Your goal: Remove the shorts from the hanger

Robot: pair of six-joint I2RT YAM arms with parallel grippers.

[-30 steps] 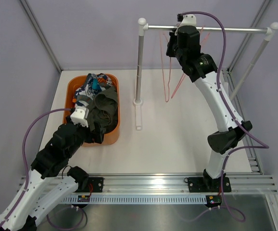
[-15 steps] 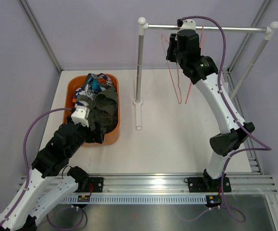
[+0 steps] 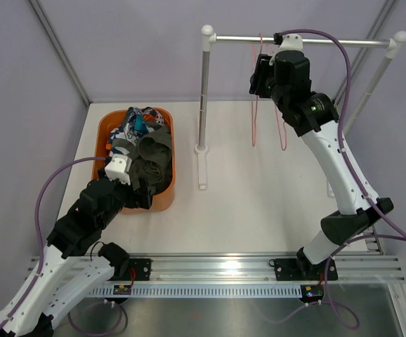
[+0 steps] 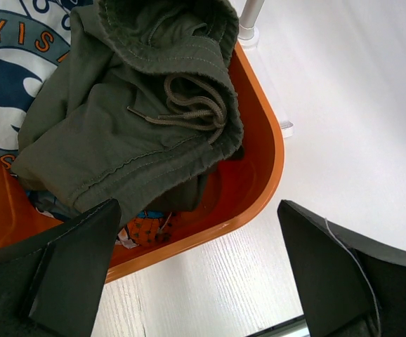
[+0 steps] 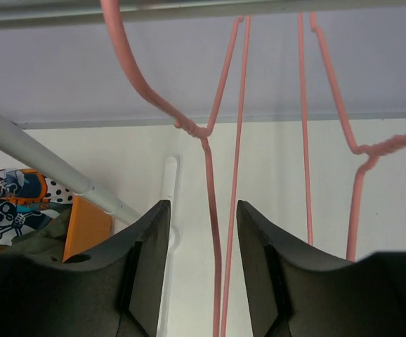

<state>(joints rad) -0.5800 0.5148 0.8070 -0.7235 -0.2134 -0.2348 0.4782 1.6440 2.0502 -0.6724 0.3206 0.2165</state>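
One white table (image 3: 259, 203) carries everything. At its far side stands a metal rack (image 3: 204, 91), its rail crossing the top of the overhead view. The right arm (image 3: 336, 161) reaches up to that rail, while the left arm (image 3: 83, 225) bends over the near left part of the table.

An orange basket (image 3: 173, 168) sits on the left side of the table, just left of the rack's foot. Both garments lie piled inside it, well apart from the rail. The olive-green shorts (image 4: 133, 119) are on top, toward the near end. The printed shorts (image 3: 131, 125) are underneath and toward the far end.

The left gripper (image 4: 197, 210) hangs over the basket's near rim, spread to its widest and holding nothing.

Two pink wire hangers (image 3: 256, 105) hang side by side from the rail. The right gripper (image 5: 203, 210) is just below the rail with its fingers partly apart. One hanger's wires run down through the gap, and the fingers are not pinching them.

A drawstring (image 4: 192, 109) lies knotted on the olive waistband.
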